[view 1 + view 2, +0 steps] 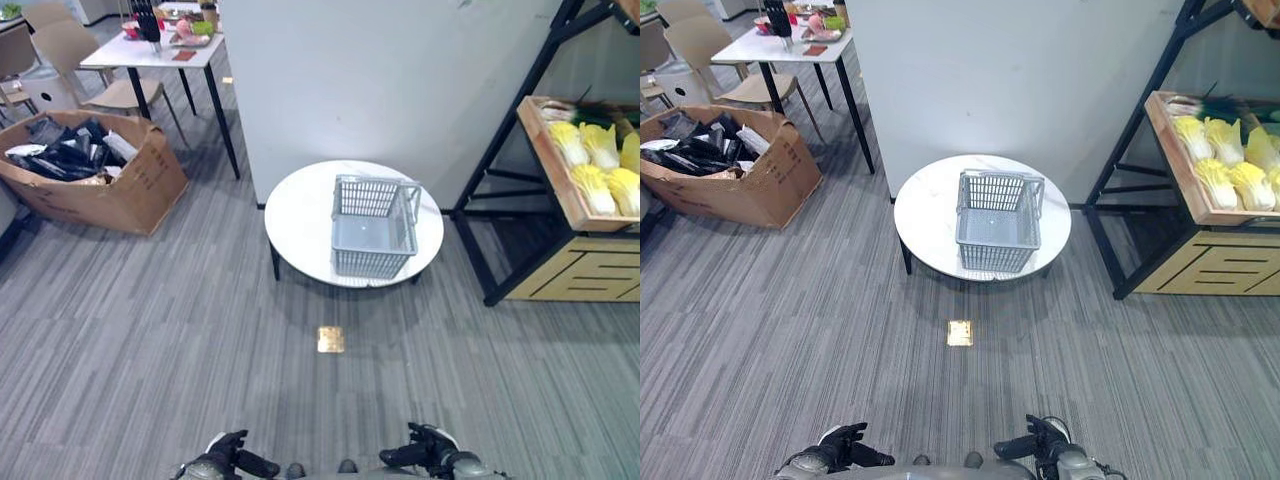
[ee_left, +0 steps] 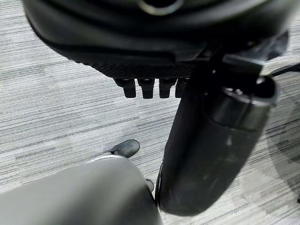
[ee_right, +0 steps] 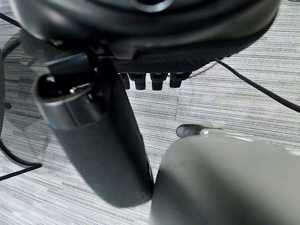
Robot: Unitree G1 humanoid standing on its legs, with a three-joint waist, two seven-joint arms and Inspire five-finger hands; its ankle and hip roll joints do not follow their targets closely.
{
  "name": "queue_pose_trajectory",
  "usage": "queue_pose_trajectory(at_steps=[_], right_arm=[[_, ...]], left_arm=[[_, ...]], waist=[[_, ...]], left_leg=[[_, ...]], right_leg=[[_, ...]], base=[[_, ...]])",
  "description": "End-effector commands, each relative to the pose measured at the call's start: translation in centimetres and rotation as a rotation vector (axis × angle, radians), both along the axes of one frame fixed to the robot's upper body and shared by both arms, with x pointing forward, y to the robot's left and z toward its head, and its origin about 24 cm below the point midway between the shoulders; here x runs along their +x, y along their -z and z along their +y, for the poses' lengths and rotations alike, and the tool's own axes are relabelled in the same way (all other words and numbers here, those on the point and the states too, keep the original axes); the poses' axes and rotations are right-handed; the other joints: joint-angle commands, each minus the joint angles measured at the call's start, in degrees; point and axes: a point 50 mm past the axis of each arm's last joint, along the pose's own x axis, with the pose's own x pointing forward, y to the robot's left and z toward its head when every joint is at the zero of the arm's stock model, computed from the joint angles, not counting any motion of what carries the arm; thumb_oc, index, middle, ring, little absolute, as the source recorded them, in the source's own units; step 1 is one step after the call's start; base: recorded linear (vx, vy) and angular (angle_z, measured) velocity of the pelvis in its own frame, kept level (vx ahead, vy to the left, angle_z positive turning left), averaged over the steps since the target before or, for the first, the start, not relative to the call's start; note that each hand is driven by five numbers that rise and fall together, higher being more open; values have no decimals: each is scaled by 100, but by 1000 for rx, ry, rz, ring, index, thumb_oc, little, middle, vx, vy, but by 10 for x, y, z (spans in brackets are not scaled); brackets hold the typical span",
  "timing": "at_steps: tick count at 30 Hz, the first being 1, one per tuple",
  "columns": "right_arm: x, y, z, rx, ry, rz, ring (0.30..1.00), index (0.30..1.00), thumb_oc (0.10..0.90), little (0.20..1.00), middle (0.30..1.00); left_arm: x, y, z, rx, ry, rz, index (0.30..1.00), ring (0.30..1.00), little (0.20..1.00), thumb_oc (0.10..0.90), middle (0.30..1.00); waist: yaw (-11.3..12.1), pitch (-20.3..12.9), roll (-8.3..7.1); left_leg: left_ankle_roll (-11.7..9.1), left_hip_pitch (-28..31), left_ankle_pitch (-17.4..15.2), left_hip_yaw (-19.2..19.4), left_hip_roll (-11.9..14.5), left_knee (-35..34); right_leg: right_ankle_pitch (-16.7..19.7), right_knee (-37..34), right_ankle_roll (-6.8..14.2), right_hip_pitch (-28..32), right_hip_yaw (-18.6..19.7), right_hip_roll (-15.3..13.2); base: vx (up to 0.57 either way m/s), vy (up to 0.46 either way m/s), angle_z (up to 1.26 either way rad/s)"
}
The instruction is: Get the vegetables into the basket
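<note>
Both hands, left (image 1: 225, 458) and right (image 1: 425, 452), are kept low with fingers loosely apart, nothing held, since the basket (image 1: 374, 226) and cabbages (image 1: 598, 165) are still way beyond fingertip reach

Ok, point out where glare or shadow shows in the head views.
Left eye view: the round table casts a soft shadow below its near edge, the brass floor plate glints. Right eye view: the basket is evenly lit, no glare.
</note>
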Motion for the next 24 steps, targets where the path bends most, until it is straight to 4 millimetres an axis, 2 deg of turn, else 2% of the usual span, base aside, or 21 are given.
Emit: queue_pose_trajectory(at_steps=[1,4,7,9,11,16,20,22,24], right_arm=[[-12,2,-11,-13,27,48,1000,1000,900,1000,1000],[-9,0,-13,-13,42,31,1000,1000,900,1000,1000],[-11,0,-15,-28,36,38,1000,1000,900,1000,1000],[-17,2,-15,-30,32,58,1000,1000,900,1000,1000],[-19,2,-16,-33,33,65,1000,1000,900,1000,1000],[-23,2,-21,-39,55,74,1000,1000,900,1000,1000],[-22,1,-23,-41,59,67,1000,1000,900,1000,1000],[-23,1,-25,-45,68,67,1000,1000,900,1000,1000],[-26,1,-30,-57,64,79,1000,1000,900,1000,1000]], left_arm=[[-1,-2,10,12,-17,-4,1000,1000,1000,900,1000],[-1,-2,11,13,-17,-5,1000,1000,1000,900,1000],[2,-3,10,14,-1,-8,1000,1000,1000,900,1000],[0,-2,10,17,3,2,1000,1000,1000,900,1000],[-2,-1,9,16,-2,6,1000,1000,1000,900,1000],[-6,1,6,9,8,24,1000,1000,1000,900,1000],[-4,1,2,2,10,17,1000,1000,1000,900,1000],[0,0,1,-2,5,2,1000,1000,1000,900,1000],[8,-2,0,-13,-5,-23,1000,1000,1000,900,1000]], waist=[[101,42,-235],[42,90,-243],[-77,133,-278],[-82,84,-306],[-80,9,-292],[-77,-113,-224],[-127,-108,-152],[-139,-72,-155],[-107,44,-217]], left_leg=[[-219,160,-339,89,-19,40],[-255,260,-405,-38,-21,40],[-270,363,-486,-241,-29,40],[-297,404,-516,-267,-14,40],[-308,392,-518,-274,4,40],[-373,430,-510,-366,116,40],[-476,553,-457,-492,311,40],[-541,429,-384,-544,363,419],[-761,-41,-50,-524,263,1388]], right_leg=[[877,342,977,-498,316,-883],[909,-116,867,-700,241,-807],[1099,-539,851,-924,389,-671],[1042,-757,819,-726,373,-727],[982,-929,745,-516,475,-653],[793,-922,597,-330,467,-510],[504,-655,442,-329,378,-346],[408,-589,350,-287,368,-303],[426,-628,266,-129,263,-356]], base=[[130,34,4],[120,-4,16],[127,-31,18],[75,-51,45],[88,-83,57],[98,-96,22],[91,-126,10],[63,-121,9],[-3,-109,28]])
